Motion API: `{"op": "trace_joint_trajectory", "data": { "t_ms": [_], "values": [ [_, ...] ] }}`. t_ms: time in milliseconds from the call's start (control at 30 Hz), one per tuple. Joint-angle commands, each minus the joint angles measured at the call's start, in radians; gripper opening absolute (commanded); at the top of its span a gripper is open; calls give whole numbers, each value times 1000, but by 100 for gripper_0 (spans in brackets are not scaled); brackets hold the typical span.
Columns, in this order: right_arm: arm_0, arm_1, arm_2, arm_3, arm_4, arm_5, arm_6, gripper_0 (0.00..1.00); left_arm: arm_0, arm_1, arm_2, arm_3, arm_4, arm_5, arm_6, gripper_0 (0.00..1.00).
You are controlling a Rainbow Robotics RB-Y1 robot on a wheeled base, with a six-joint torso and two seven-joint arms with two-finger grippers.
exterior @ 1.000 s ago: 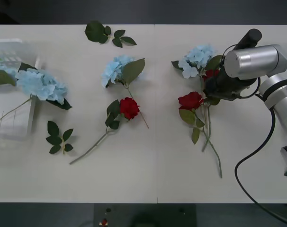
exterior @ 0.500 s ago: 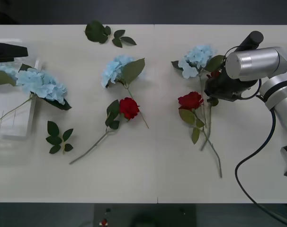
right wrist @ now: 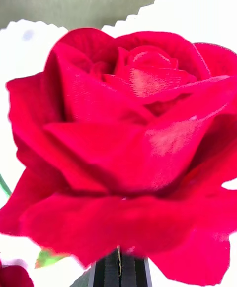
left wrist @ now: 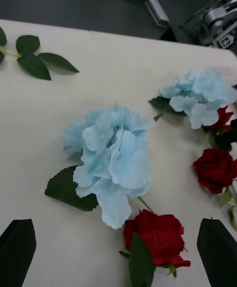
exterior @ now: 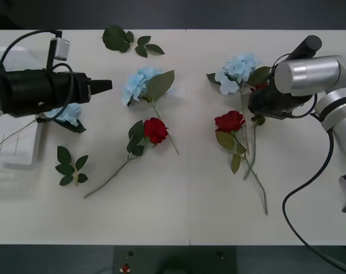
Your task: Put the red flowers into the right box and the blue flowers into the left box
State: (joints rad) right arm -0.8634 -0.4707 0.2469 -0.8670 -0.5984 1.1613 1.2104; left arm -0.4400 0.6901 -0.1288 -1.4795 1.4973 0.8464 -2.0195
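Three red flowers show: one mid-table (exterior: 156,130), one further right (exterior: 229,121), and a third (exterior: 257,88) (right wrist: 123,139) just beside it. My right gripper (exterior: 257,100) (right wrist: 118,268) is shut on this third rose below its bloom. Blue flowers lie at the centre (exterior: 140,83) (left wrist: 111,163), back right (exterior: 237,69) and on the left box's rim (exterior: 68,113). The left box (exterior: 10,154) is the ribbed crate at far left. My left gripper (exterior: 106,85) (left wrist: 116,222) is open above the table just left of the centre blue flower. The right box is out of view.
Loose leaf sprigs lie at the back (exterior: 125,40) and front left (exterior: 71,166). Long stems trail toward the front edge from the roses. A black cable (exterior: 298,197) loops over the table's right front. The front edge of the table is bare but for the cable.
My left arm has swung in from the left over the crate and now points at the centre blue flower. The right gripper has shut on its rose.
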Motion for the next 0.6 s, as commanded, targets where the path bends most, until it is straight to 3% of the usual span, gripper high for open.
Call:
{"op": "trace_joint_trajectory", "data": {
  "t_ms": [33, 467, 500, 533, 600],
  "values": [
    [-65, -34, -28, -9, -8, 21, 132, 0, -17, -31, -60, -22, -126, -55, -8, 95],
    [-91, -177, -103, 42, -11, 66, 449, 1, -40, -178, -130, 41, -402, -70, 38, 95],
    [-92, -180, -103, 60, -12, 52, 483, 25, -51, -202, -130, 64, -411, -79, 44, 95],
    [-91, -181, -104, 69, -14, 46, 495, 37, -57, -212, -130, 77, -414, -84, 45, 95],
    [-92, -189, -103, 111, -20, 15, 549, 73, -85, -250, -130, 133, -424, -119, 50, 95]
  ]
}}
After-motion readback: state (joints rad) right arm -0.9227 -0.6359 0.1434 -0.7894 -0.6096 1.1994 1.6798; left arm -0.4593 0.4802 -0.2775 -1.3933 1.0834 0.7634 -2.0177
